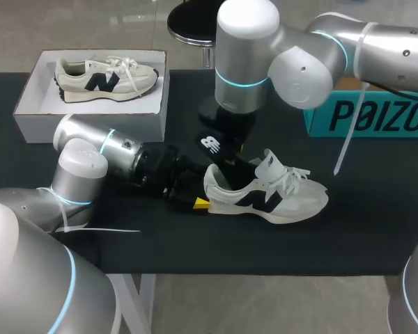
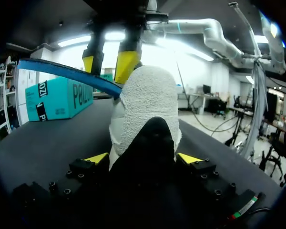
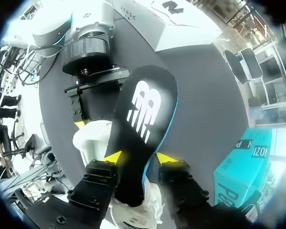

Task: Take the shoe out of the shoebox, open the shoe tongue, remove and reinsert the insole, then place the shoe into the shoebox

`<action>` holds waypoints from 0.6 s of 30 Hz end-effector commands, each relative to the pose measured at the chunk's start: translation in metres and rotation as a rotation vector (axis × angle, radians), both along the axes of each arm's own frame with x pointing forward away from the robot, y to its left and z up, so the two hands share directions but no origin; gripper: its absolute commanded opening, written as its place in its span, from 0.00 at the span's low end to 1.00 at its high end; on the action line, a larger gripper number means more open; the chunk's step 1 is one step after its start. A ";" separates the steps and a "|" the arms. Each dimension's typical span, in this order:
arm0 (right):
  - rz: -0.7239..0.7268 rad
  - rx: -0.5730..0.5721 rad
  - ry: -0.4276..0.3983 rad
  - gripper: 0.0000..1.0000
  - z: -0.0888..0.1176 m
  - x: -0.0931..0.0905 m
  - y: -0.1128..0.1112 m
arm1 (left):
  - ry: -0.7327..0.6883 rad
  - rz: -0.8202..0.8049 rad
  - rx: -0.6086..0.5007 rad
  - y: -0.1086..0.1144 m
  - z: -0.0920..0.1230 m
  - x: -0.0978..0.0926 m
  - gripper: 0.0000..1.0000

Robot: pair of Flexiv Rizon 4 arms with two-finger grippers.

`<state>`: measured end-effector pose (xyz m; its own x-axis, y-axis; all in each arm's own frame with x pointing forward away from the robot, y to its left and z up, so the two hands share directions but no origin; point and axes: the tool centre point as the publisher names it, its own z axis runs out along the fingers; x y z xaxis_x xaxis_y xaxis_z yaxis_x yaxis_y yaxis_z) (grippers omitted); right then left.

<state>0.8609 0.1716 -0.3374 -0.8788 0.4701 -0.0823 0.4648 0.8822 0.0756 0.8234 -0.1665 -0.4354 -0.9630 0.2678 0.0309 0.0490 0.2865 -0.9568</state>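
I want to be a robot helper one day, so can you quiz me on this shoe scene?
1. True or false: a second shoe lies in the white shoebox.
2. What is the right pincer shut on? A) a sock B) the black insole C) a brush
3. Fill in: the left pincer grips the shoe on the table at its ____.

Key: 1 true; 2 B; 3 heel.

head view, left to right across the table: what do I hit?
white shoebox holding a boxed shoe → left gripper → loose shoe → teal box
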 end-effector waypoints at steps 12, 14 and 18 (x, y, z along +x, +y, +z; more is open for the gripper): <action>0.012 0.014 -0.001 0.48 0.005 0.002 -0.010 | -0.001 0.001 0.002 -0.001 -0.003 0.000 0.00; 0.015 0.014 -0.001 0.49 0.005 0.003 -0.010 | -0.001 0.001 0.002 -0.001 -0.003 0.000 0.00; 0.023 0.008 -0.004 0.49 0.007 0.005 -0.008 | -0.001 0.001 0.002 -0.001 -0.003 0.000 0.00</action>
